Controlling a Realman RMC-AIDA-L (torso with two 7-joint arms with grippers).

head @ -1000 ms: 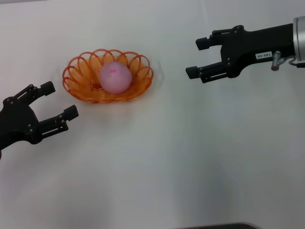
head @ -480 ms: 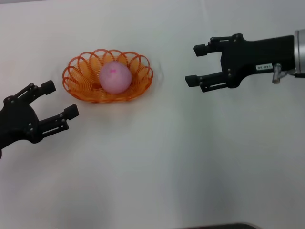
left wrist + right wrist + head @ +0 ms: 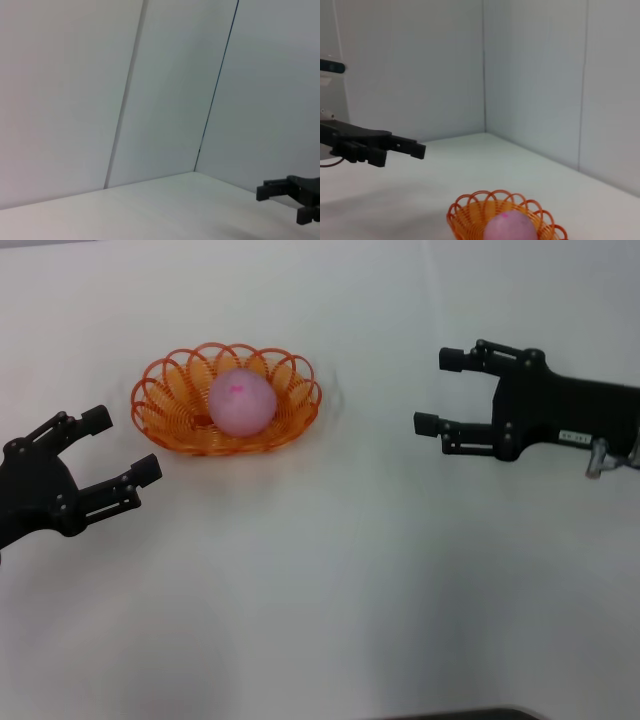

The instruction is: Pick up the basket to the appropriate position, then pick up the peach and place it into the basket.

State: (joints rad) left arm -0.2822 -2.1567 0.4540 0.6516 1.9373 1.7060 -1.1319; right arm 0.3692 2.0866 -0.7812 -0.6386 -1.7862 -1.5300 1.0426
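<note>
Status for you: the peach already sits inside the basket, roughly centred, magenta mark up. The basket rests flat on the white counter, toward your left-centre of the head view. Right wrist view confirms it: peach nested in basket, nothing touching either.

Left tool hovers near the basket's near-left side, apart from it, fingers spread wide, holding nothing. Right tool hangs well apart to the basket's right, fingers also spread wide, empty. The left wrist view shows only wall, counter and the far right tool.

Judgement: both steps look done, basket placed and peach in. Nothing left that I can see except parking the arms. No reason to regrasp unless you want the basket elsewhere.
</note>
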